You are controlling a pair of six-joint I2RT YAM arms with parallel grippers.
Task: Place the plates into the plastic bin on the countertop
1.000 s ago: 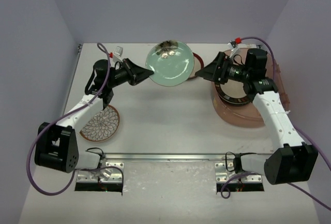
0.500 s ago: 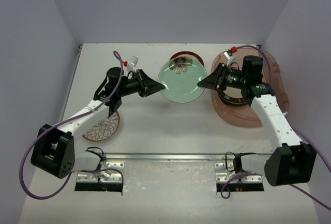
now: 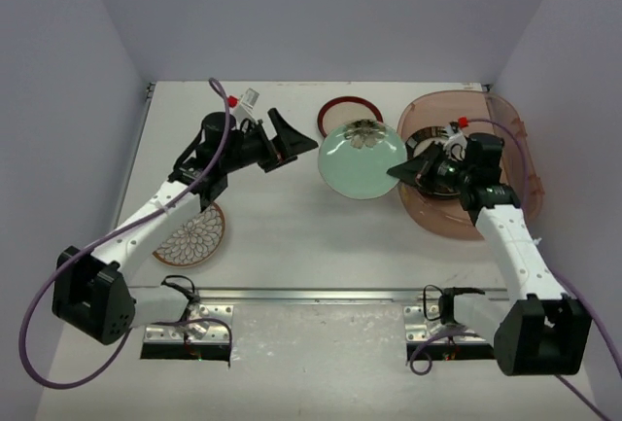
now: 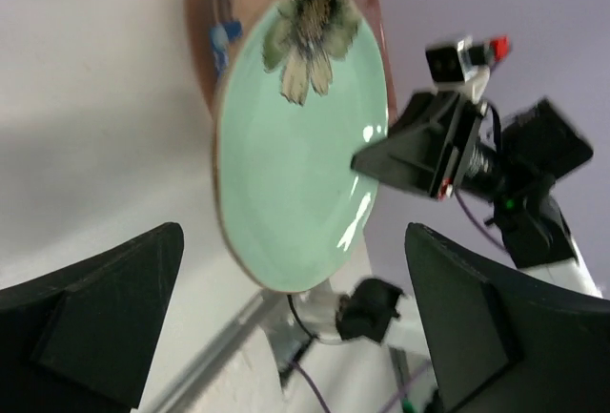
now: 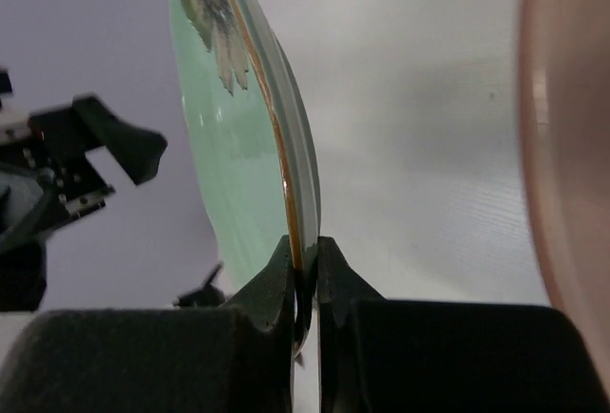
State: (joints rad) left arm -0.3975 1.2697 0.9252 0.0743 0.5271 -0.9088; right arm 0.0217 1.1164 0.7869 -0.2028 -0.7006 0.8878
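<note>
The mint green plate (image 3: pixel 358 161) with a flower print hangs tilted over the countertop (image 3: pixel 292 217), just left of the plastic bin (image 3: pixel 457 219). My right gripper (image 3: pixel 398 170) is shut on its right rim; in the right wrist view the pads (image 5: pixel 276 279) pinch the plate's edge (image 5: pixel 286 160). My left gripper (image 3: pixel 296 139) stands open to the plate's left, apart from it. In the left wrist view the plate (image 4: pixel 300 136) floats beyond the spread fingers (image 4: pixel 105 308). A black-rimmed plate (image 3: pixel 432 186) lies in the bin.
A maroon-rimmed plate (image 3: pixel 347 108) lies on the countertop behind the held plate. A brown-white petal plate (image 3: pixel 191 236) lies at the front left under the left arm. The bin's wall (image 5: pixel 562 146) rises at the right of the right wrist view.
</note>
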